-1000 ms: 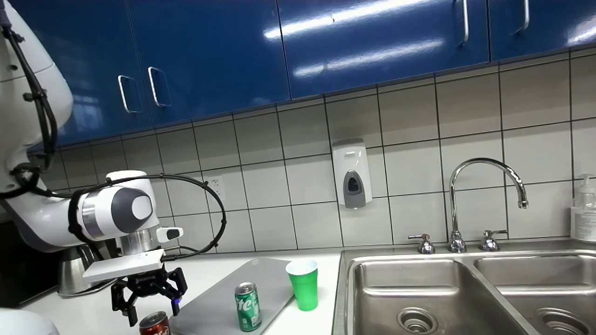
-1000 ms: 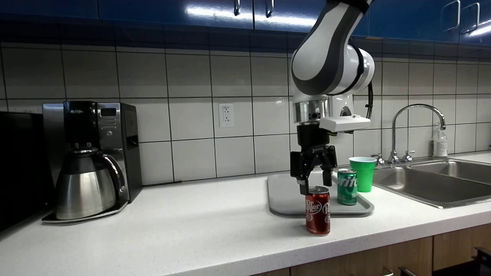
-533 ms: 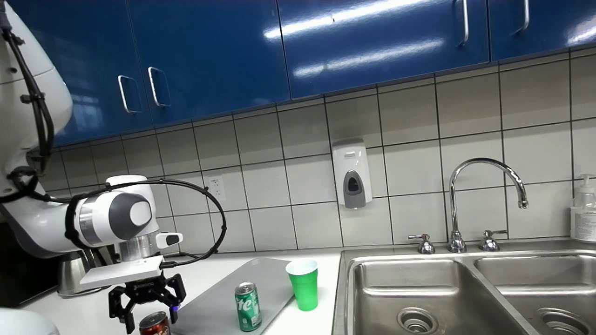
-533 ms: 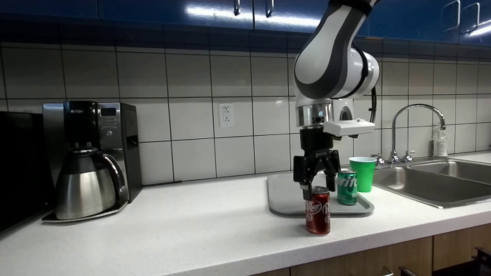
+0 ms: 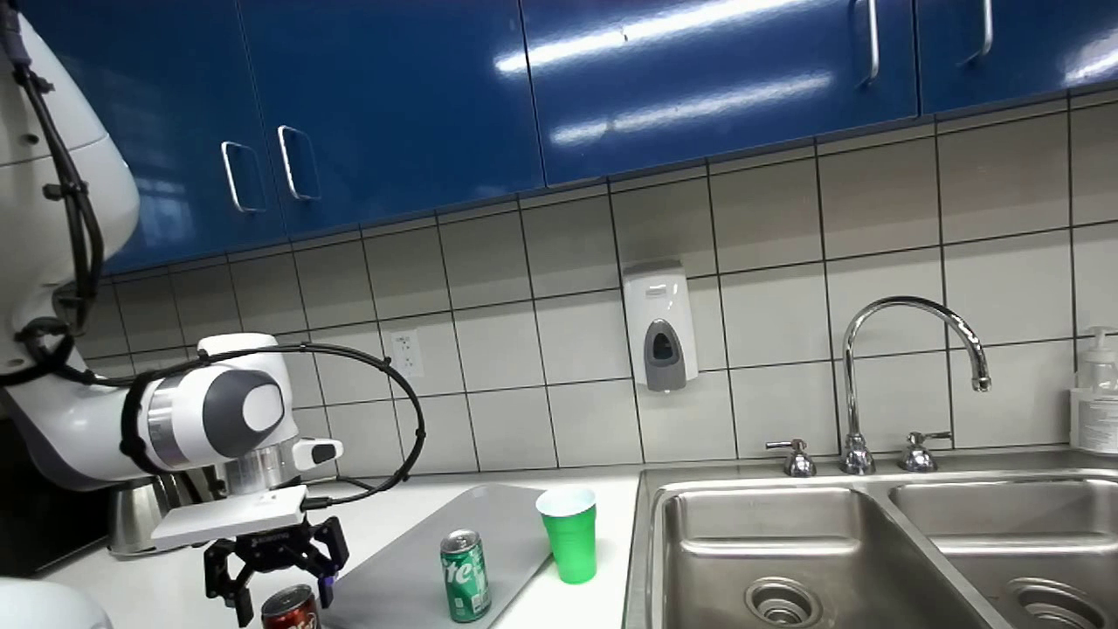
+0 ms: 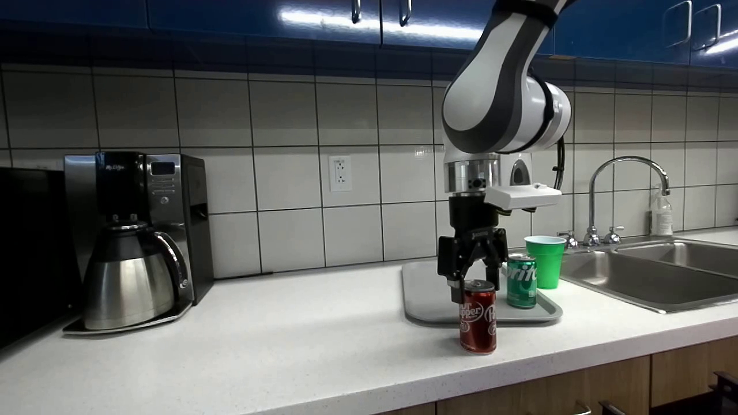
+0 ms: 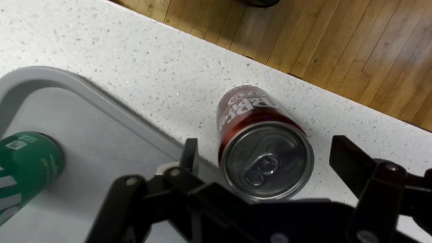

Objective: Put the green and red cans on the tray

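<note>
The red Dr Pepper can (image 6: 478, 327) stands upright on the counter, just outside the grey tray (image 6: 428, 297). In an exterior view only its top part (image 5: 293, 615) shows. The green Sprite can (image 6: 522, 283) stands upright on the tray, also seen in an exterior view (image 5: 465, 578) and at the left of the wrist view (image 7: 27, 172). My gripper (image 6: 475, 290) is open, pointing down, with its fingers on either side of the red can's top. In the wrist view the gripper (image 7: 264, 152) has visible gaps between both fingers and the red can (image 7: 251, 108).
A green cup (image 6: 546, 262) stands beside the tray, close to the green can. The sink (image 6: 622, 282) lies past the cup. A coffee maker (image 6: 135, 242) stands at the far left. The counter's front edge (image 7: 236, 55) runs close to the red can.
My gripper has come down around the red can's top, shifting slightly right and then slightly back left in an exterior view. The cans and tray have not moved.
</note>
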